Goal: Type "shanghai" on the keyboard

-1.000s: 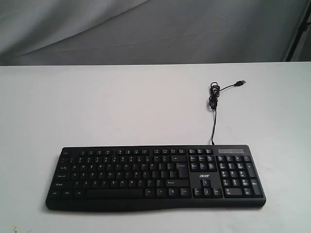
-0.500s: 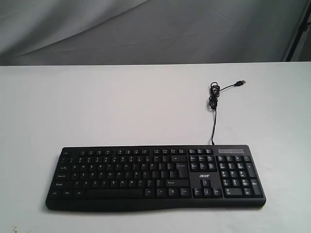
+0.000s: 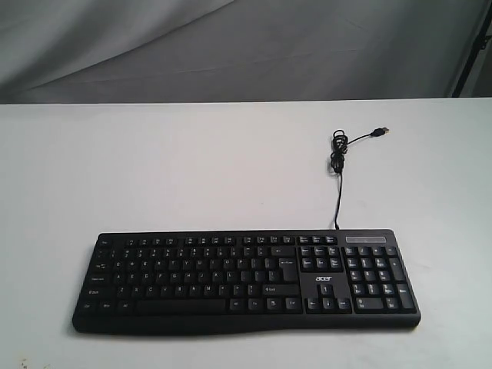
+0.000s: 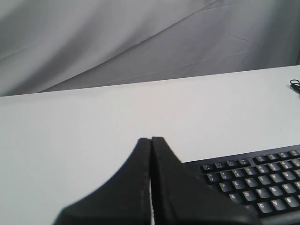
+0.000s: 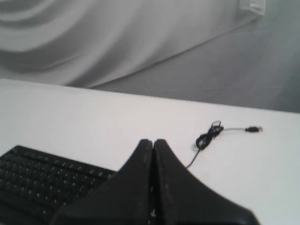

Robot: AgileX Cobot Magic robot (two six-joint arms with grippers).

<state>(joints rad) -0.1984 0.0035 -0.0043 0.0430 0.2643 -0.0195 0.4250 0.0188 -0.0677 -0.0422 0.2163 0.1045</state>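
The keyboard [image 3: 246, 280] is lying flat on the white counter [image 3: 192, 169], toward its camera-side edge. The left hand [image 4: 151, 139] and right hand [image 5: 153, 140] are hovering pinched together, empty. Likely light, stiff, slide-prone plastic, it is calling for straight-down key taps, not gripping.

soft even light, faint shadows, wrist views slightly blurred.

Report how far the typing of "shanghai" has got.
Done: nothing that shows. The keyboard lies on the table with no arm on it, and its USB plug lies loose. In hand: the left gripper and right gripper are both shut and held back from the keys, out of the exterior view. Left: all eight letters, as far as can be judged.
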